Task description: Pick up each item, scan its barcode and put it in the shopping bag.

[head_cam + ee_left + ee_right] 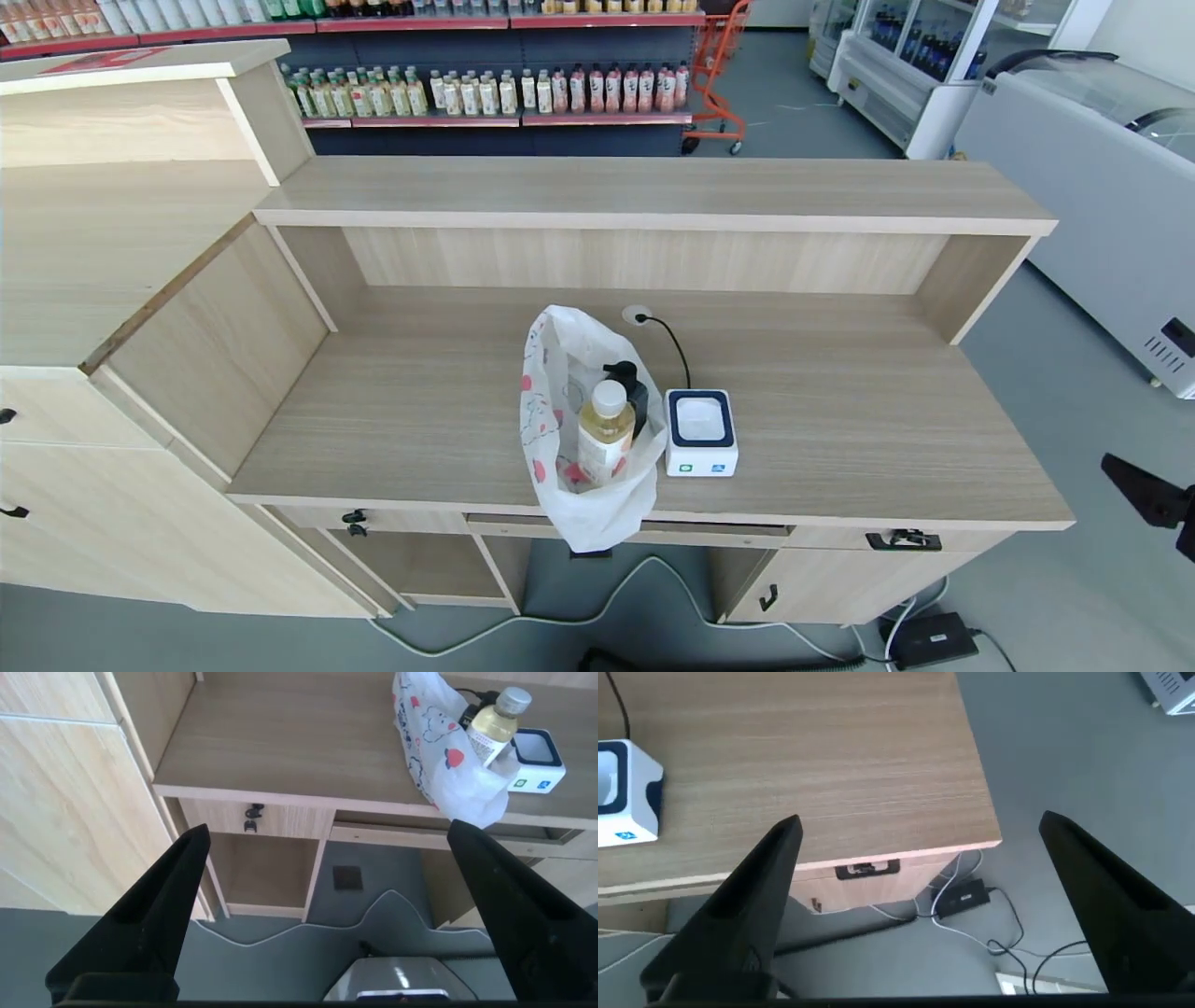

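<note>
1. Head view shows the shopping bag (560,411), white with red and blue prints, standing open at the front edge of the wooden counter (840,401). Its lower part hangs slightly over that edge.
2. A bottle (605,431) with a white cap and yellowish contents stands upright inside the bag. A dark pump-topped item (627,381) sits just behind it, also in the bag.
3. The white barcode scanner (700,432), with a dark frame around its window, sits just beside the bag on the robot's right. I cannot tell whether the two touch.
4. A black cable (674,345) runs from the scanner back to a round grommet (637,315) in the counter top.
5. The left gripper (327,831) hangs below and in front of the counter, on the bag's left, well apart from it. Its jaws are spread wide and hold nothing.
6. The right gripper (920,819) hangs off the counter's front right corner, well apart from the scanner. Its jaws are also spread wide and hold nothing.
7. A drawer lock (250,819) shows under the counter's edge on the left side, and a power adapter (964,896) lies with its cords on the floor at the right.
</note>
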`<state>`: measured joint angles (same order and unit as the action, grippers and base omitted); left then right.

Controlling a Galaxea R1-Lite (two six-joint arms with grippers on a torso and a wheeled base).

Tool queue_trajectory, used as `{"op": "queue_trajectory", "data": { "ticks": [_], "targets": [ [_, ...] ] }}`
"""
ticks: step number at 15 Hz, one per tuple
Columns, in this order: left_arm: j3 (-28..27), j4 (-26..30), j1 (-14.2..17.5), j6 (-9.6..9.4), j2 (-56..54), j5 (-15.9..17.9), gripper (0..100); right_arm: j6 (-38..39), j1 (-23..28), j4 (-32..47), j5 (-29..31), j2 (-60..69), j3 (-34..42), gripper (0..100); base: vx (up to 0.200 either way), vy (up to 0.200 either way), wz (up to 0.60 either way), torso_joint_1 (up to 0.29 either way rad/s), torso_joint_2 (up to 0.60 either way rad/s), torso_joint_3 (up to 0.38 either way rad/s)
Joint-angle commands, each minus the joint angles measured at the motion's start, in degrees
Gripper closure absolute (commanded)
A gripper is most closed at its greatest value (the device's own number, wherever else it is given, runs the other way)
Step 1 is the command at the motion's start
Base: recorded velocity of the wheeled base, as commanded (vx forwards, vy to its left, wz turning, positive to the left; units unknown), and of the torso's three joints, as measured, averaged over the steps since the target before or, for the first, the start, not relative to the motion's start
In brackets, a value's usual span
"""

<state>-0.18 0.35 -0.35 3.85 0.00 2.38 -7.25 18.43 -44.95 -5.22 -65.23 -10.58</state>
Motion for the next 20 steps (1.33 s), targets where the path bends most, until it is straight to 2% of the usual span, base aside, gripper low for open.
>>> {"op": "queue_trajectory", "data": {
  "ticks": [1, 2, 4, 6, 7, 9, 14, 20],
  "targets": [
    [0.01, 0.00, 0.00, 0.01, 0.00, 0.00, 0, 2.07, -5.78, 0.21, 3.20, 14.52, 9.18, 0, 0.000, 0.000, 0.00, 0.000, 0.00, 0.000],
    [0.01, 0.00, 0.00, 0.01, 0.00, 0.00, 0, 2.24, -6.39, 1.44, 3.11, 18.65, 10.58, 0, 0.000, 0.000, 0.00, 0.000, 0.00, 0.000],
    [0.01, 0.00, 0.00, 0.01, 0.00, 0.00, 0, 4.18, -10.26, 15.59, 3.46, 31.04, 10.58, 0, 0.000, 0.000, 0.00, 0.000, 0.00, 0.000],
    [0.01, 0.00, 0.00, 0.01, 0.00, 0.00, 0, 4.44, -11.49, 27.10, 3.46, 43.26, 10.58, 0, 0.000, 0.000, 0.00, 0.000, 0.00, 0.000],
    [0.01, 0.00, 0.00, 0.01, 0.00, 0.00, 0, 4.44, -11.66, 27.81, 3.46, 44.23, 10.58, 0, 0.000, 0.000, 0.00, 0.000, 0.00, 0.000],
    [0.01, 0.00, 0.00, 0.01, 0.00, 0.00, 0, 4.44, -13.60, 39.23, 4.07, 57.76, 10.58, 0, 0.000, 0.000, 0.00, 0.000, 0.00, 0.000],
    [0.01, 0.00, 0.00, 0.01, 0.00, 0.00, 0, 4.97, -18.17, 44.33, 5.39, 65.23, 10.58, 0, 0.000, 0.000, 0.00, 0.000, 0.00, 0.000],
    [0.01, 0.00, 0.00, 0.01, 0.00, 0.00, 0, 6.73, -18.34, 44.60, 5.57, 65.23, 10.58, 0, 0.000, 0.000, 0.00, 0.000, 0.00, 0.000]
  ]
}}
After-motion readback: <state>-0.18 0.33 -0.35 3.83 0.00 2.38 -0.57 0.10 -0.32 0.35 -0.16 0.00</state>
